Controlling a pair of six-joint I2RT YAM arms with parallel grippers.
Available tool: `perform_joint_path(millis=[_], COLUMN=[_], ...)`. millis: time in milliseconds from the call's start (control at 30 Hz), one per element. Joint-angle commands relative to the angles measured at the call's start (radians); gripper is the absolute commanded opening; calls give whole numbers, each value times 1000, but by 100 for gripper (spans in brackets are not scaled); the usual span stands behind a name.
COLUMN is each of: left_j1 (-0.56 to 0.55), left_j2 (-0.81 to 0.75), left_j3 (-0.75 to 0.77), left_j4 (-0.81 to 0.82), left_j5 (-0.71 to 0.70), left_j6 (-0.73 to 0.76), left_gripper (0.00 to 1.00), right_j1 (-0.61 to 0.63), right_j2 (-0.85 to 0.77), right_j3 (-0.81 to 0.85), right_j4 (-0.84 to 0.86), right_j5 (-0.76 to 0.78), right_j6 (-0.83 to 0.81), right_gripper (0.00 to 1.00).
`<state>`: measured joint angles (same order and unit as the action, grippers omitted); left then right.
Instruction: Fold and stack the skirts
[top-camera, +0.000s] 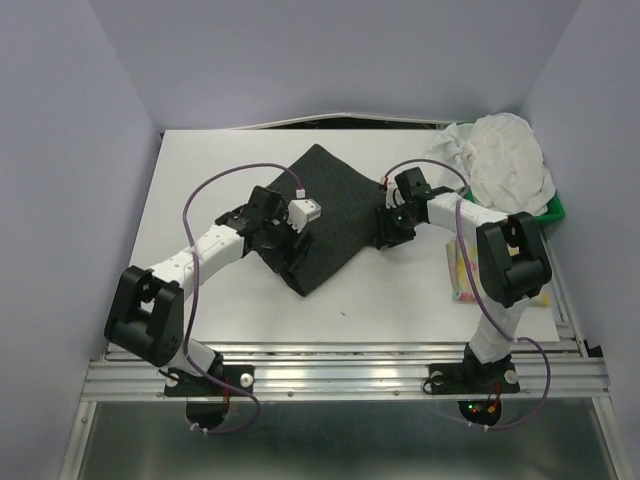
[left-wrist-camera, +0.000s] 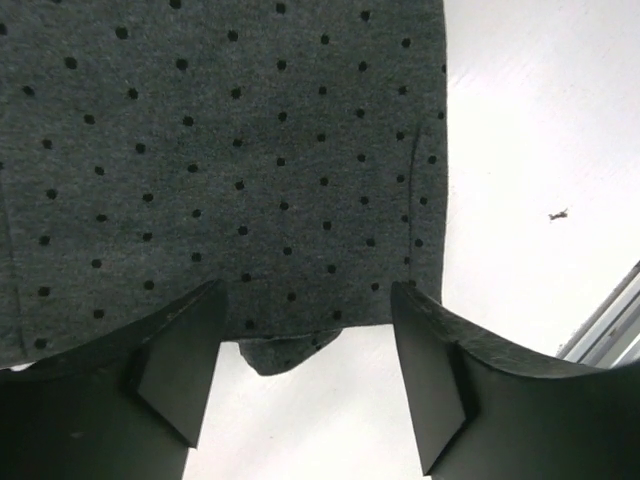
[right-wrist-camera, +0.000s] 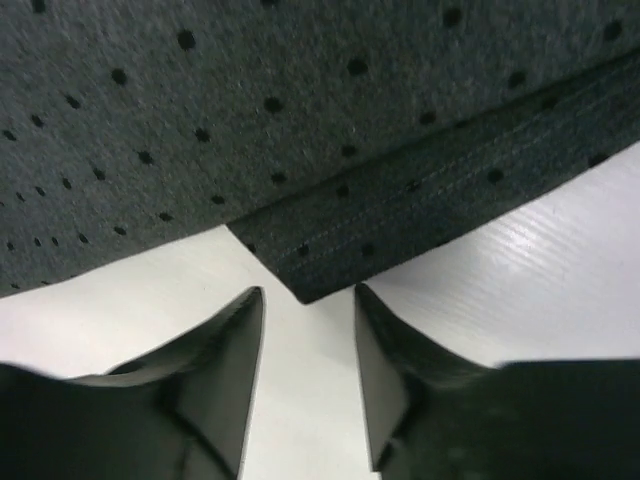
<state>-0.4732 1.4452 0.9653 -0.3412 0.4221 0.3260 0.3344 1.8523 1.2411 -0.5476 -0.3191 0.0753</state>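
Note:
The dark charcoal speckled skirt lies flat mid-table as a tilted square. My left gripper is at its near-left edge, jaws open; the skirt hem runs across the fingertips, with a small folded tip poking out between them. My right gripper sits at the skirt's right corner, open with a narrower gap; the hemmed corner points just beyond the tips. A white crinkly skirt is heaped at the back right. The pastel yellow floral skirt peeks out under the right arm.
A green tray edge shows beneath the white skirt at the table's back right. A metal rail runs along the near edge by the arm bases. A small dark speck lies on the white tabletop near the front.

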Motion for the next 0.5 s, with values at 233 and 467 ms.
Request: perform_joint_path(millis=[233, 467], left_j1=[10, 8], left_j2=[-71, -184], left_j3=[10, 29], left_j4=[-27, -197], left_j5=[-55, -65], left_j6=[5, 481], left_gripper=[79, 74], right_j1=[-14, -14], right_j2=[-77, -156], right_j3=[18, 102], right_j4=[149, 48], right_j5=[6, 20], right_j6=[-40, -187], right_gripper=[1, 1])
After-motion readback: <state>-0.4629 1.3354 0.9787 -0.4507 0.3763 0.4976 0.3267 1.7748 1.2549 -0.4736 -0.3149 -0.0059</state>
